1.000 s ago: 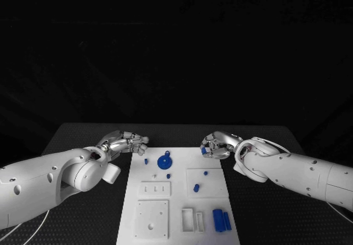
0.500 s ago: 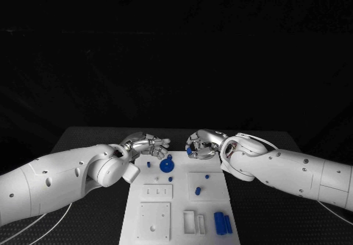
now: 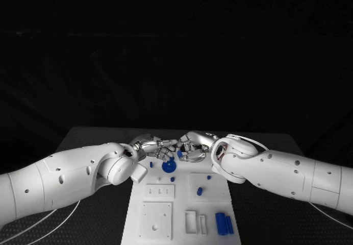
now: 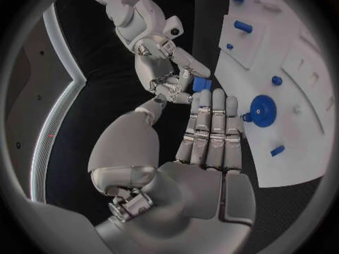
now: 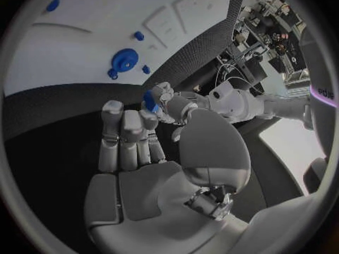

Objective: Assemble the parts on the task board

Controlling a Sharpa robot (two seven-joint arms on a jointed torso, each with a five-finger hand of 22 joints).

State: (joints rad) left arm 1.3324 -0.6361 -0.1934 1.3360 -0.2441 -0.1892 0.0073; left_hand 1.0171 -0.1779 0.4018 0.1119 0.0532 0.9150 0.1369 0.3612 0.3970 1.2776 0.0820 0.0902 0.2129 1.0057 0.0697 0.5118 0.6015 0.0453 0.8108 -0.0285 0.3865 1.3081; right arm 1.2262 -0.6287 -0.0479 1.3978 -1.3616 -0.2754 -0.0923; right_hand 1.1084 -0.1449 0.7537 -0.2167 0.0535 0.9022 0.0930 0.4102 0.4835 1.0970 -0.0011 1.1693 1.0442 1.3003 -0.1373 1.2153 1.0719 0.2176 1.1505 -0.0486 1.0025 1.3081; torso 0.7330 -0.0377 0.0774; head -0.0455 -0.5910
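1. The task board [image 3: 158,214], a single white plate, lies in the middle of the black table [image 3: 96,135], lengthwise away from the robot.
2. The two hands meet over the board's far end. The left hand [image 3: 151,147] and the right hand [image 3: 193,145] are fingertip to fingertip.
3. One small blue block [image 4: 202,84] sits between them. In the left wrist view the right hand pinches it between thumb and fingertips, and the left hand's fingers, held straight and together, reach up towards it.
4. The right wrist view shows the same block [image 5: 150,100] at the tips of the right hand's fingers, with the left hand's fingertips close to it on the far side. The left hand does not grip the block.
5. On the board, one round blue disc [image 3: 168,166] lies just beneath the hands.
6. Four small blue pegs stand or lie around it: one [image 3: 151,164] beside the disc, one [image 3: 172,179] nearer the robot, one [image 3: 208,177] and one [image 3: 199,191] on a raised square.
7. Two blue bars [image 3: 223,223] lie side by side near the board's near right corner.
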